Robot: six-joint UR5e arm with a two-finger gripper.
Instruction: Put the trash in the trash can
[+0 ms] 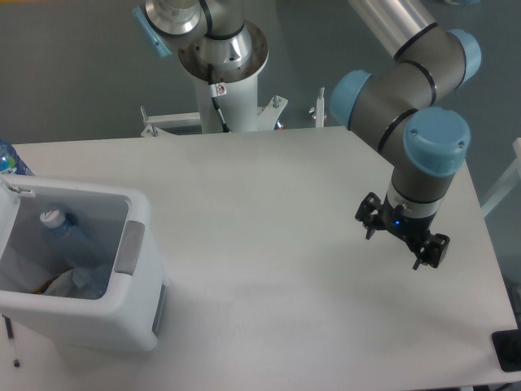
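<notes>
The white trash can with a grey panel on its right rim stands at the table's left front. Inside it lies the trash: a crushed clear bottle with a white cap, and a crumpled white wrapper below it. My gripper hangs over the right side of the table, far from the can. Its fingers are spread open and nothing is between them.
A blue-tinted bottle shows at the far left edge behind the can. The arm's white base column stands behind the table's back edge. A dark object sits at the table's right front corner.
</notes>
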